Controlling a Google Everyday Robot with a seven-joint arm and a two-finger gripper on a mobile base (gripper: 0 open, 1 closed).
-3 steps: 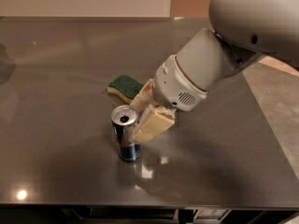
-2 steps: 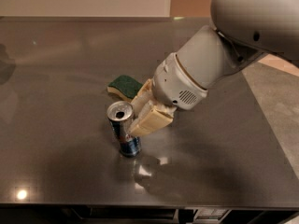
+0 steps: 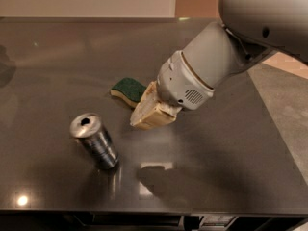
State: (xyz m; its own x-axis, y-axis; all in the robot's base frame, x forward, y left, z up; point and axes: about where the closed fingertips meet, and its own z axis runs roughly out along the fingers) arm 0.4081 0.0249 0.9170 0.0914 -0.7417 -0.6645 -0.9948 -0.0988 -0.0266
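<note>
as the gripper (image 3: 144,110) pulls back above the mid-tabletop (image 3: 57,57), fingers closed and empty, the freed can (image 3: 95,141) tilts leftward.

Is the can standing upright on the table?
No, the can leans left, clear of the gripper, which hangs by the green sponge.

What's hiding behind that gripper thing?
A green-topped sponge lies on the table just behind the gripper, which hangs near the tilted can. The sponge's right end is covered.
</note>
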